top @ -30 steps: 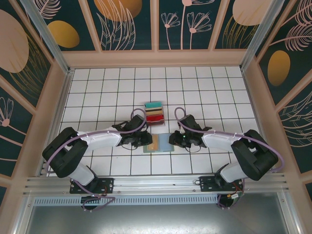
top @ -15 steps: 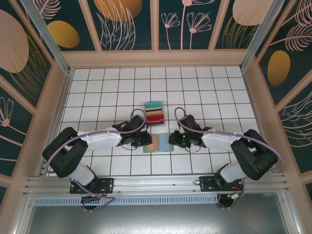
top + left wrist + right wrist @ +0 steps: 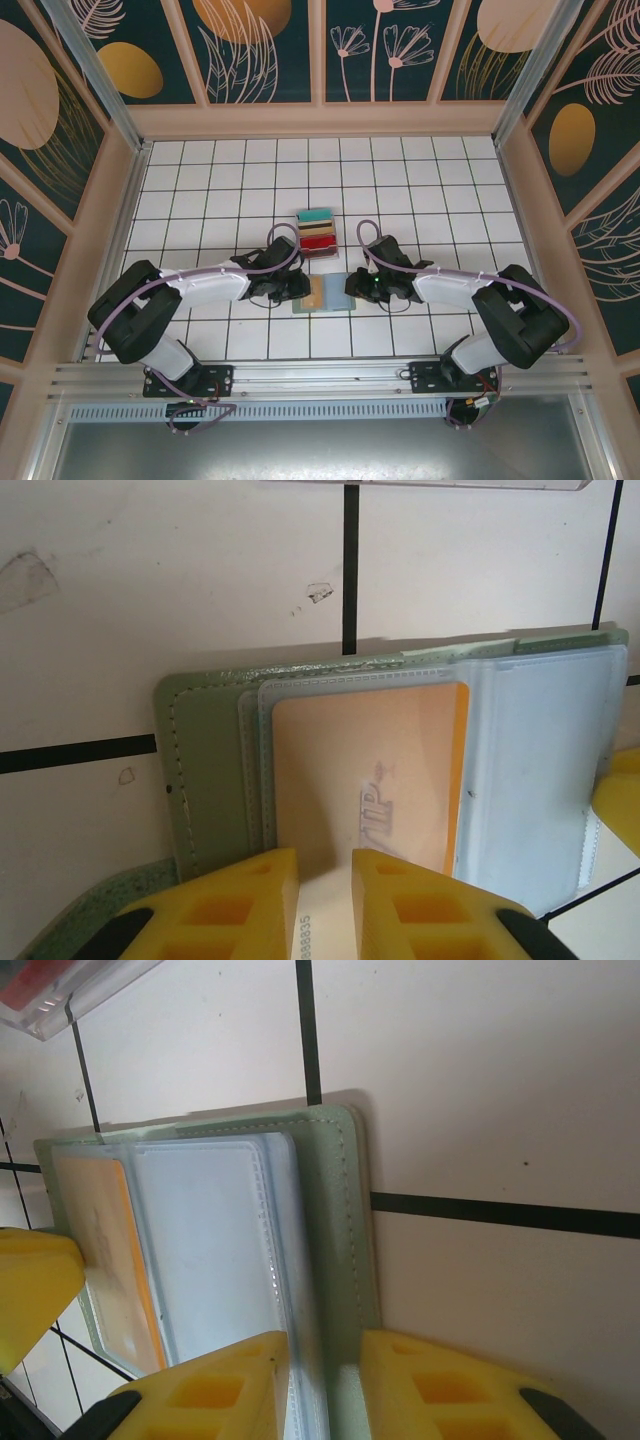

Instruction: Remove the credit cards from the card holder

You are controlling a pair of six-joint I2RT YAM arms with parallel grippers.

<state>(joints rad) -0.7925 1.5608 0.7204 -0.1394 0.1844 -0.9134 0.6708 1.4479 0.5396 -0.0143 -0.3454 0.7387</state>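
Observation:
The card holder (image 3: 338,300) lies open and flat on the tiles between my two grippers. Its grey-green cover (image 3: 205,770) frames clear sleeves. A tan-orange credit card (image 3: 370,770) sits in the left sleeve, and the light-blue half (image 3: 200,1250) is to its right. My left gripper (image 3: 325,905) stands over the card's near edge with its jaws a narrow gap apart, and the card's pale end shows between them. My right gripper (image 3: 325,1390) straddles the card holder's right border (image 3: 345,1210), also with a narrow gap and nothing squeezed. In the top view, the left gripper (image 3: 298,287) and right gripper (image 3: 353,288) flank the credit card (image 3: 314,292).
A clear tray (image 3: 318,230) with a teal, tan and red stack stands just beyond the card holder, and its corner (image 3: 60,1000) shows in the right wrist view. White tiled floor surrounds everything, enclosed by patterned walls (image 3: 320,120).

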